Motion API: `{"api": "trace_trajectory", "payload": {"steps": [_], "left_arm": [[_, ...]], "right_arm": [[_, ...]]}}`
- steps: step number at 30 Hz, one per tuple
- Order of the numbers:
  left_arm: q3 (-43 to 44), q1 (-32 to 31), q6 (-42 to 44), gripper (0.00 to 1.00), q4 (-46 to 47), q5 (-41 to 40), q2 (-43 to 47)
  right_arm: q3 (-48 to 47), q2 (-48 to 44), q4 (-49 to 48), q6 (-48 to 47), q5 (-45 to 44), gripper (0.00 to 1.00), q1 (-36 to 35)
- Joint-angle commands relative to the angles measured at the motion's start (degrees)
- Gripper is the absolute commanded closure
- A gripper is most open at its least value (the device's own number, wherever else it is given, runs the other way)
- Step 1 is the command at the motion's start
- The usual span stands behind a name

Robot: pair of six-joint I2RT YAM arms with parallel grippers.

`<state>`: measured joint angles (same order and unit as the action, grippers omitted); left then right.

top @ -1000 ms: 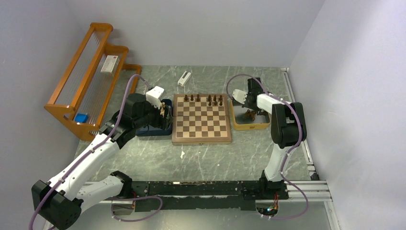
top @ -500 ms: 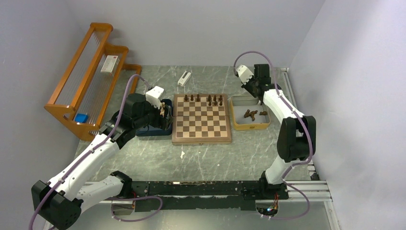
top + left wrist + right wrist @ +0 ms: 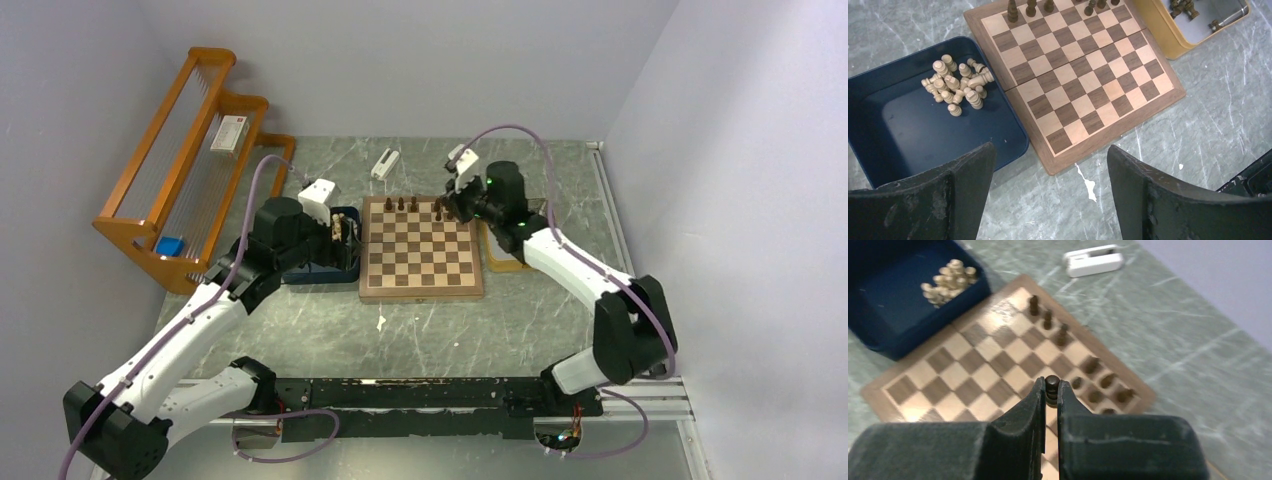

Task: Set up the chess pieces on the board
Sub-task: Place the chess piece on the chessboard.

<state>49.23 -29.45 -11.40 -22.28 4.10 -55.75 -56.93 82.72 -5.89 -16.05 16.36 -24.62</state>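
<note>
**While dark fills the far rows, pale has not started**

As things lie, you are early in the setup. Beneath and beyond your right gripper, the board carries only dark pieces. They make a partial showing on its two far rows: three spaced along the edge, and a cluster just past the fingertips toward the corner. Every other square in view is bare. A few more dark ones lie in the yellow tray, ahead and to the right of your left gripper. The pale pieces lie heaped in the dark blue tray, ahead and to the left of that gripper; none stands on the board. Judgement: well under half done. The rest of the dark set and the whole pale side are left.

Right gripper: pinched together on one dark piece, held upright, its round head showing just above the fingertips. It hangs over the board near the cluster; whether over a free square, you cannot tell from this angle.

Left gripper: spread wide apart, nothing between the fingers, touching nothing. It hovers above the counter, with the board's corner and the blue tray just ahead.
</note>
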Motion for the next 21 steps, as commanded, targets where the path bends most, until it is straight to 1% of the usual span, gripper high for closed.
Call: {"api": "trace_trajectory", "payload": {"steps": [1,4,5,7,10,17,21], "left_arm": [[-0.98,0.10,-0.24,0.15,1.48,-1.72,4.11],[-0.78,0.10,1.08,0.15,0.71,-3.98,5.59],[-0.77,0.10,1.36,0.15,0.51,-4.01,5.87],[-1.15,0.10,1.50,0.15,0.71,-6.67,6.36],[-1.01,0.12,1.67,0.15,0.44,-7.52,6.77],[-1.50,0.10,1.50,0.15,0.13,-9.75,8.18],[-1.51,0.10,1.40,0.15,0.09,-10.20,8.37]], "right_arm": [[-0.14,5.65,-6.31,11.20,0.53,0.93,-5.29],[-0.46,10.23,-8.51,13.05,-2.79,0.93,-9.19],[-0.22,11.50,-9.79,13.04,-3.93,0.92,-10.62],[-0.22,14.07,-11.77,12.69,-7.35,0.91,-13.47],[-2.10,18.26,-12.60,11.72,-10.86,0.90,-16.84],[-5.71,26.93,-14.77,11.57,-17.72,0.89,-21.01],[-4.13,28.02,-17.14,10.86,-17.53,0.87,-21.96]]}}
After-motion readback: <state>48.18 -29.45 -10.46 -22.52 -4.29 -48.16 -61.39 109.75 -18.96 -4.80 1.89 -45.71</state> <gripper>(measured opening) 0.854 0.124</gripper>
